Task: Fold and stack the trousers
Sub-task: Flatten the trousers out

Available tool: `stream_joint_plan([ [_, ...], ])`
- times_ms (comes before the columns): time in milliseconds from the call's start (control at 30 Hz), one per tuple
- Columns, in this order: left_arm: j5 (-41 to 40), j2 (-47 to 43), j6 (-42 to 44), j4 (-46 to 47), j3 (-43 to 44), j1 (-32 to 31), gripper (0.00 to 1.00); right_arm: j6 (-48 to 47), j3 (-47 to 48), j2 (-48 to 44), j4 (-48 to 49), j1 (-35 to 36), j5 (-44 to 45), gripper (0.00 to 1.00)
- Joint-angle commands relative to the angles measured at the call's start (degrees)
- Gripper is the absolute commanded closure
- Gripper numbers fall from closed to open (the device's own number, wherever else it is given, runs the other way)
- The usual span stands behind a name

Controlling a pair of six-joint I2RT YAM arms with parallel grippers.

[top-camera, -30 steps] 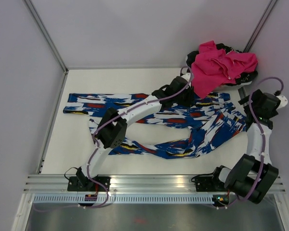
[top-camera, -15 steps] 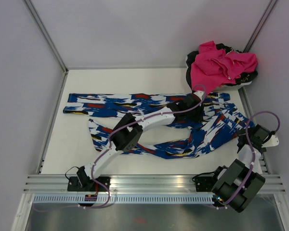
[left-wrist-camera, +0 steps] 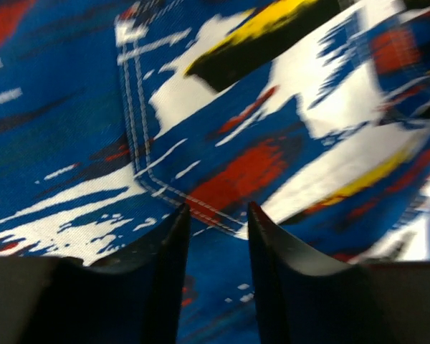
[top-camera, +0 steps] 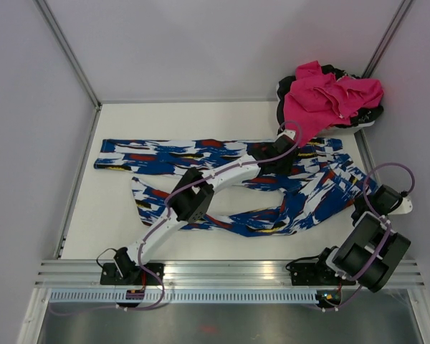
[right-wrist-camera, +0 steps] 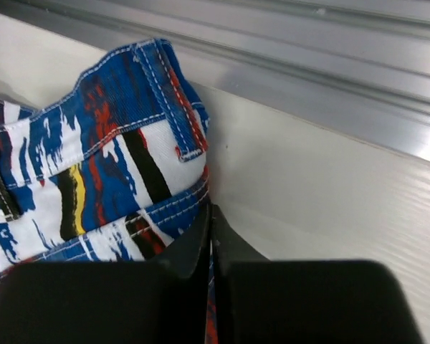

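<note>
The trousers [top-camera: 315, 190] lie spread across the white table [top-camera: 201, 118], royal blue with white, red, black and yellow blotches, legs pointing left and waist at the right. My left gripper [top-camera: 276, 161] hovers low over the seat area. In the left wrist view its fingers [left-wrist-camera: 217, 209] stand apart right over the cloth [left-wrist-camera: 236, 172], beside a stitched back pocket [left-wrist-camera: 201, 107], with nothing pinched between them. My right gripper [top-camera: 360, 212] sits at the waist's right edge. The right wrist view shows it [right-wrist-camera: 211, 208] shut on the waistband edge [right-wrist-camera: 115, 143].
A pile of pink cloth [top-camera: 330, 97] on a dark object rests at the back right corner. An aluminium rail [top-camera: 222, 271] runs along the near edge, and another rail [right-wrist-camera: 308, 50] lies just past the waistband. Grey walls close in the table on both sides.
My right arm has swung down from beside the pink pile to the waistband edge and its jaws have closed. My left arm has come down low over the seat.
</note>
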Motion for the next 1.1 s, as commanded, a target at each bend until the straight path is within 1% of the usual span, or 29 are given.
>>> stream_joint_plan([
  [0,-0.5,2.9,-3.1,-4.5,4.3,1.0,0.58,0.9,2.9,4.9,8.2,-0.1,-6.6,1.00],
  [100,-0.2,3.9,-4.6,-5.3,4.5,1.3,0.62,-1.2,6.6,5.2,3.2,-0.1,-10.8,1.00],
  [133,-0.4,4.2,-5.0,-5.7,4.9,1.3,0.65,-1.6,9.2,2.5,-2.8,0.0,-11.5,1.00],
  [167,-0.5,4.9,-5.2,-6.1,5.2,1.4,0.66,-3.6,10.4,0.3,-6.1,-0.1,-11.3,1.00],
  [200,-0.5,5.3,-6.0,-6.4,5.6,1.6,0.67,-5.1,11.5,-2.0,-9.7,0.0,-10.7,1.00],
  [233,-0.5,5.6,-6.5,-7.0,6.3,1.8,0.69,-6.6,13.6,-4.8,-17.1,-0.1,-8.8,1.00],
  [267,-0.3,5.8,-6.9,-7.0,6.4,1.8,0.70,-8.1,14.8,-10.6,-20.4,-0.1,-7.3,1.00],
  [300,-0.1,6.2,-7.4,-6.9,6.4,2.0,0.71,-10.6,15.9,-13.4,-23.4,0.0,-6.0,1.00],
  [333,0.4,6.4,-7.6,-6.9,6.9,2.2,0.72,-11.3,18.4,-16.0,-29.8,0.6,-1.8,1.00],
  [367,0.6,6.5,-7.3,-7.0,7.1,2.2,0.72,-10.9,19.7,-19.1,-32.8,1.8,-0.6,1.00],
  [400,0.9,6.5,-7.1,-7.0,7.3,2.3,0.72,-9.6,20.3,-20.1,-34.6,2.5,-0.6,0.99],
  [467,1.4,6.3,-6.0,-7.2,7.6,2.3,0.72,-7.2,21.4,-24.5,-38.9,2.6,-0.6,0.96],
  [533,1.5,5.5,-4.3,-7.7,7.3,2.3,0.72,-4.9,22.8,-28.3,-43.8,3.2,1.4,0.89],
  [567,1.5,5.1,-3.0,-8.0,7.3,2.3,0.72,-4.9,23.4,-28.8,-45.1,3.6,4.4,0.78],
  [633,1.9,4.5,-2.0,-8.2,7.0,2.3,0.72,-4.4,21.7,-29.7,-45.9,3.7,7.2,0.44],
  [667,2.3,4.3,-1.3,-8.4,6.8,2.3,0.71,-4.2,20.0,-29.7,-44.9,3.7,8.0,0.31],
  [700,3.0,4.2,-1.0,-8.4,6.5,2.2,0.71,-4.2,15.9,-29.7,-41.0,3.6,6.7,0.07],
  [733,3.4,3.9,-0.9,-8.5,6.1,2.2,0.71,-4.8,13.9,-29.2,-37.9,3.6,4.2,0.03],
  [767,3.7,3.7,-0.8,-8.6,5.7,2.2,0.71,-4.5,12.4,-28.5,-36.1,3.6,3.1,0.02],
  [800,4.3,3.5,-0.7,-8.5,4.5,2.1,0.71,-4.2,10.1,-27.6,-32.4,3.6,3.1,0.02],
  [833,4.6,3.3,-0.7,-8.3,4.1,2.2,0.71,-4.2,9.3,-25.1,-30.2,3.7,3.0,0.02],
  [900,5.0,3.4,-0.7,-8.2,3.5,2.2,0.71,-5.5,9.4,-21.7,-26.9,3.7,4.9,0.02],
  [933,5.0,3.5,-0.6,-8.2,3.5,2.2,0.71,-6.3,10.1,-17.8,-26.4,3.6,5.7,0.02],
  [967,5.0,3.6,-0.5,-8.4,3.5,2.2,0.71,-7.0,10.8,-16.0,-26.2,3.7,6.6,0.02],
  [1067,4.8,3.7,-0.3,-8.2,3.4,2.2,0.71,-7.1,11.5,-9.5,-22.0,3.6,9.5,0.02],
])
